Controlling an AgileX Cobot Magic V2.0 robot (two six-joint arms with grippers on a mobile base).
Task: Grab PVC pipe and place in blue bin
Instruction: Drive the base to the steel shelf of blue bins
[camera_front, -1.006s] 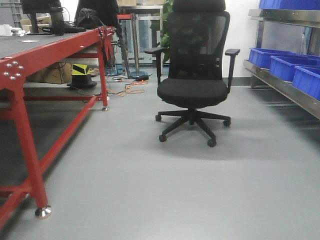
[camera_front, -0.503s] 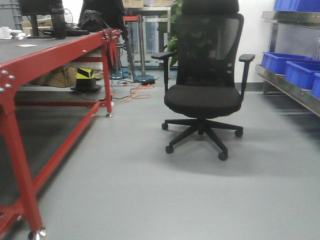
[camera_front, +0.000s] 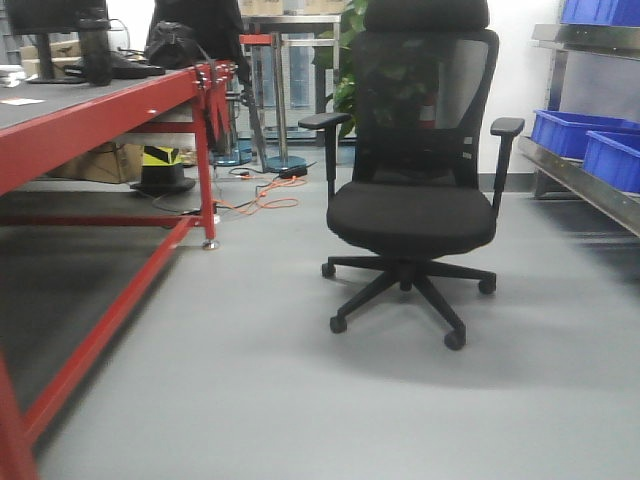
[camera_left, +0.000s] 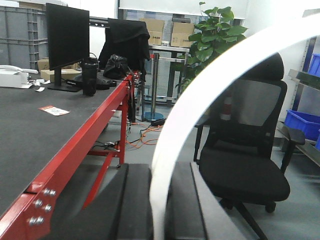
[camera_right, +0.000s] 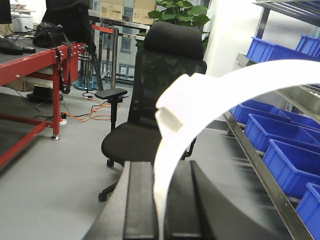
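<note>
The curved white PVC pipe (camera_left: 175, 125) leaves the left wrist view at top right and at the bottom edge, which also crops the left gripper (camera_left: 160, 170). The right wrist view cuts its pipe (camera_right: 210, 95) at right and bottom, with the right gripper (camera_right: 160, 167) cropped likewise; whether both are one piece cannot be told. The front view clips the red table (camera_front: 100, 115), office chair (camera_front: 415, 215) headrest and blue bins (camera_front: 612, 160).

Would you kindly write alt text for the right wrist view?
The right gripper clamps a curved white pipe. Behind it stand a black office chair, shelved blue bins on the right and a red table on the left.
</note>
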